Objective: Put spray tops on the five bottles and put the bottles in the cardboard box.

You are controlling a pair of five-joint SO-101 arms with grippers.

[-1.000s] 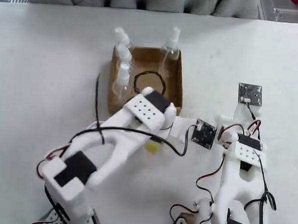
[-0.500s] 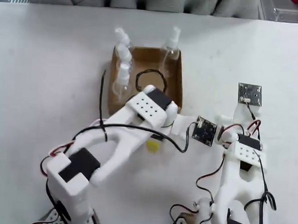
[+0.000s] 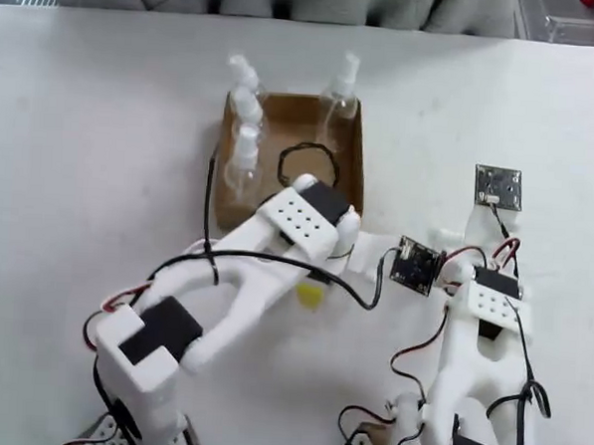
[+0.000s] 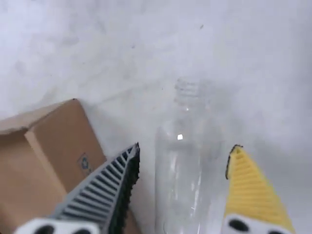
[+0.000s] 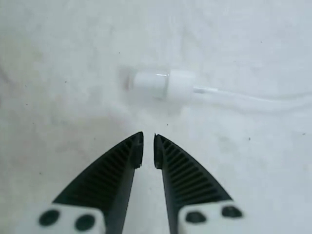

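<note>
Over on the left, the cardboard box (image 3: 293,118) holds four capped bottles (image 3: 244,130), three down its left side and one in the far right corner. Just beside the box, the left pincer (image 4: 185,146) is spread wide around an uncapped bottle (image 4: 181,170) lying on the tabletop (image 4: 243,58), with a gap on each side. Across to the right, the right pincer (image 5: 148,136) is all but closed and empty. A white spray top (image 5: 161,84) lies just ahead of it.

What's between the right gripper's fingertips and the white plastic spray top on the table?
Only bare white table separates the right gripper from the white plastic spray top, as the right wrist view shows.
</note>
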